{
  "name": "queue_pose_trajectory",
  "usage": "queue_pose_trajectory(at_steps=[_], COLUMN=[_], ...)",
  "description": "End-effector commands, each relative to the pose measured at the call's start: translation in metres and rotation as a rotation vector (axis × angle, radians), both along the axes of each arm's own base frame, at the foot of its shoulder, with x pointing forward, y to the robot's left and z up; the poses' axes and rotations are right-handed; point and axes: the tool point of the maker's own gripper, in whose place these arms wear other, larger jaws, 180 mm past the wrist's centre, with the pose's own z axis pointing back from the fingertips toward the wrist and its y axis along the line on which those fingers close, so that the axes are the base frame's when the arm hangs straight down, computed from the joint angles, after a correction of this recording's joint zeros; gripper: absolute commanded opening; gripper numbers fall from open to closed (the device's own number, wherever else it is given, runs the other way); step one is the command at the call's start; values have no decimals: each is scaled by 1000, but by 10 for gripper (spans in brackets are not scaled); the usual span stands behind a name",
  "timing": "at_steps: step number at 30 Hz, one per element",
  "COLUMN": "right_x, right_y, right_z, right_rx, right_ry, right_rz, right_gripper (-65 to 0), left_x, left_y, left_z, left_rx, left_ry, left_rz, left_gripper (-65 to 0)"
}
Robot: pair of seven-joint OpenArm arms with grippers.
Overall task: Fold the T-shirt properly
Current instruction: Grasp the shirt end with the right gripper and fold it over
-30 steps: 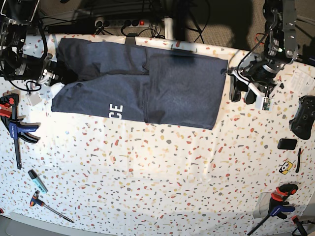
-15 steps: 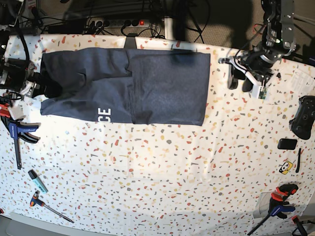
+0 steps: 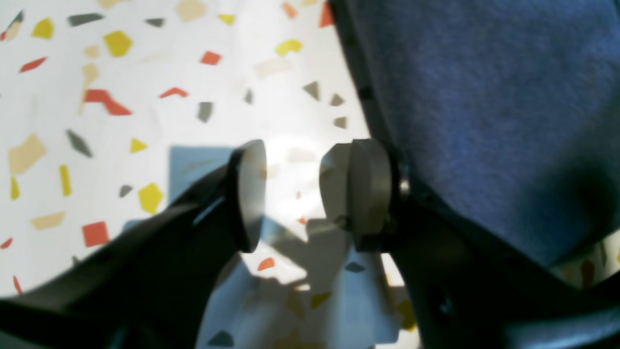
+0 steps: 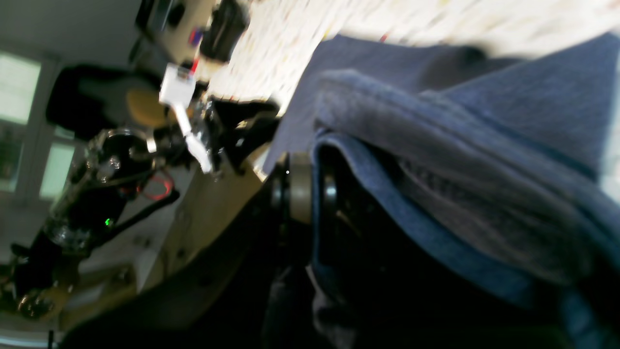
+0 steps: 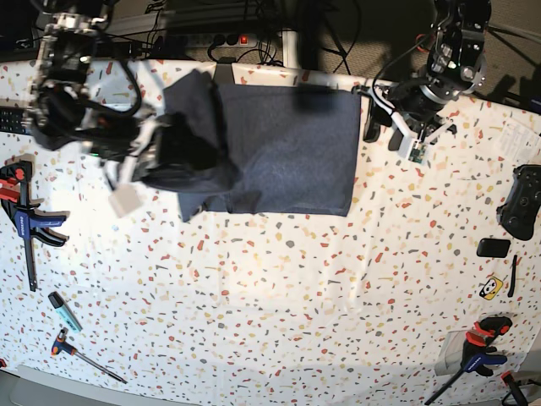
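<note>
The right gripper [image 4: 305,191] is pinched tight on a bunched fold of the T-shirt [image 5: 279,152], the navy cloth wrapping over its pads and hanging in thick layers across the right wrist view. In the base view that gripper [image 5: 156,148] sits at the shirt's left end, where the fabric is gathered and lifted into a dark heap above the counter [image 5: 279,321]. From there the rest of the shirt lies flat toward the right, its far edge straight. The left gripper [image 3: 295,194] stands spread with nothing between its pads, just beside that right edge of the cloth, over bare speckled surface; in the base view it [image 5: 385,127] hovers near the shirt's upper right corner
</note>
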Motion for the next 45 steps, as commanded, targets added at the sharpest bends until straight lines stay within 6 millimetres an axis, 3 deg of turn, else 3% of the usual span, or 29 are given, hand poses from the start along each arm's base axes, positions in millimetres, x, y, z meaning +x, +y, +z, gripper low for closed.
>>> queue_pose_trajectory(at_steps=[1, 6, 11, 24, 30, 33, 35, 45], right_x=[7, 11, 15, 20, 30, 33, 34, 29], right_y=[11, 67, 110, 187, 203, 205, 208, 230], right_z=[17, 11, 13, 16, 6, 8, 20, 41], right_rx=[55, 61, 48, 17, 12, 28, 84, 101], right_ry=[-58, -86, -143, -231, -202, -201, -205, -257], right_rz=[2, 45, 71, 133, 142, 145, 148, 245], right_gripper=[-650, -650, -650, -650, -650, -449, -377, -373], left_x=[6, 5, 5, 3, 3, 3, 3, 5], left_y=[1, 1, 1, 1, 1, 2, 5, 50], left_z=[9, 8, 8, 8, 7, 7, 7, 11], left_rx=[-11, -8, -8, -9, -8, -3, 5, 109], left_ry=[-39, -31, -31, -30, -29, -24, -24, -25], left_rz=[3, 2, 2, 2, 1, 0, 0, -37], left_gripper=[-377, -377, -377, -377, -377, -377, -377, -377])
